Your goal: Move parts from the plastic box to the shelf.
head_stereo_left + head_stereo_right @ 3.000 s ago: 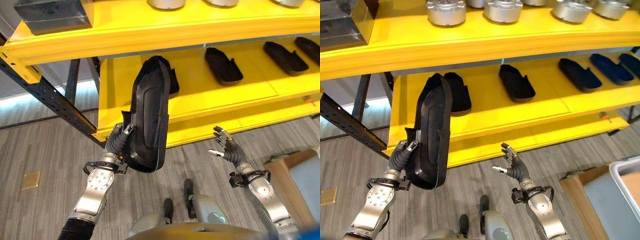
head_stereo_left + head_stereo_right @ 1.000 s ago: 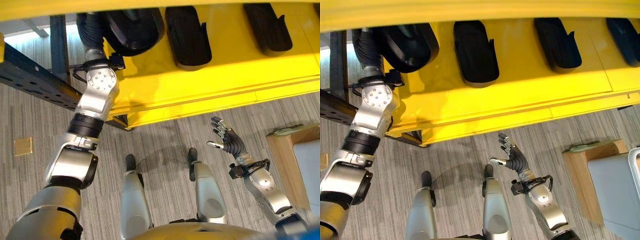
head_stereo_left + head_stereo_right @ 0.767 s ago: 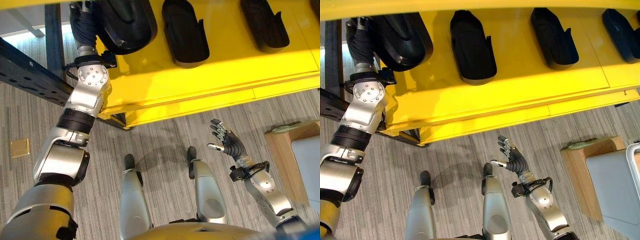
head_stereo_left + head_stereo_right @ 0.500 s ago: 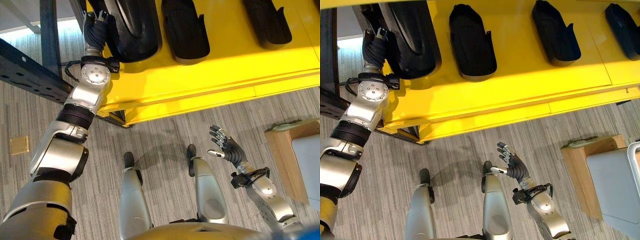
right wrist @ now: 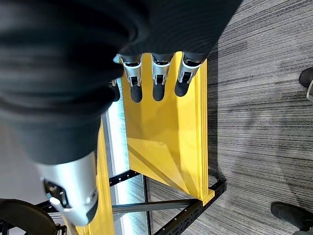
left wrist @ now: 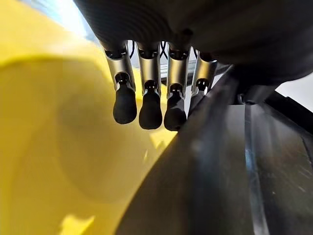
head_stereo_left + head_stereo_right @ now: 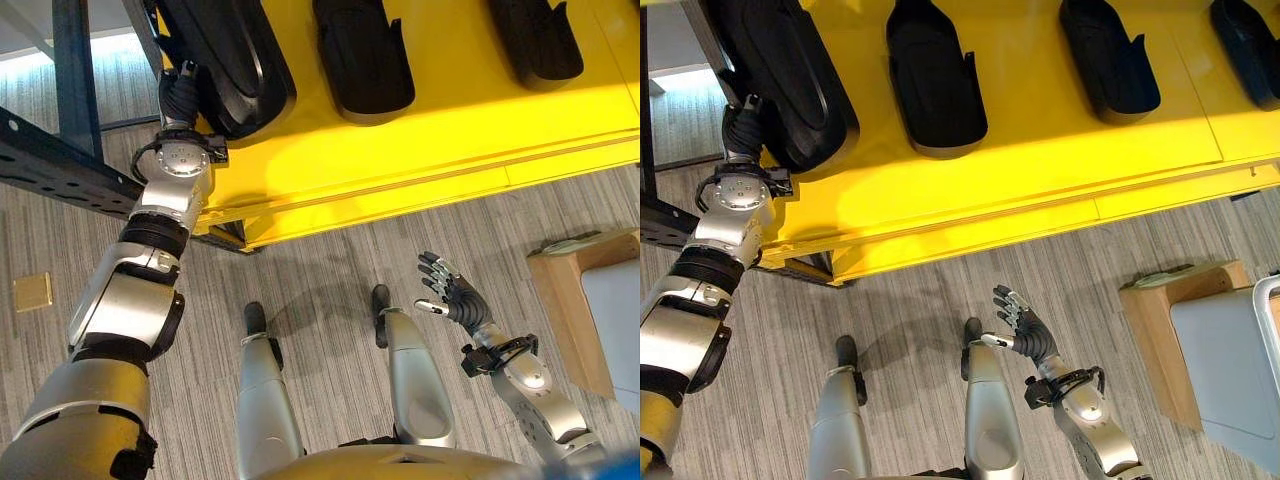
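Observation:
A large black moulded part (image 7: pixel 225 60) lies on the yellow shelf (image 7: pixel 420 150) at its left end. My left hand (image 7: pixel 180 95) is at the part's near end, by the shelf's front corner. In the left wrist view its fingers (image 6: pixel 149 105) are straight, over the yellow board, with the part's rim (image 6: pixel 234 171) running right beside them. My right hand (image 7: pixel 452 297) hovers low over the floor in front of the shelf, open, fingers spread and holding nothing.
Several more black parts (image 7: pixel 935 70) (image 7: pixel 1110 60) lie in a row along the shelf to the right. A dark steel rack beam (image 7: pixel 60 160) runs at the left. A grey plastic box (image 7: pixel 1230 370) on a wooden stand (image 7: pixel 570 300) is at the right.
The view has shifted. My left arm has reached forward over the shelf, and the big part now lies lower and flatter on the shelf. The right hand hardly moved.

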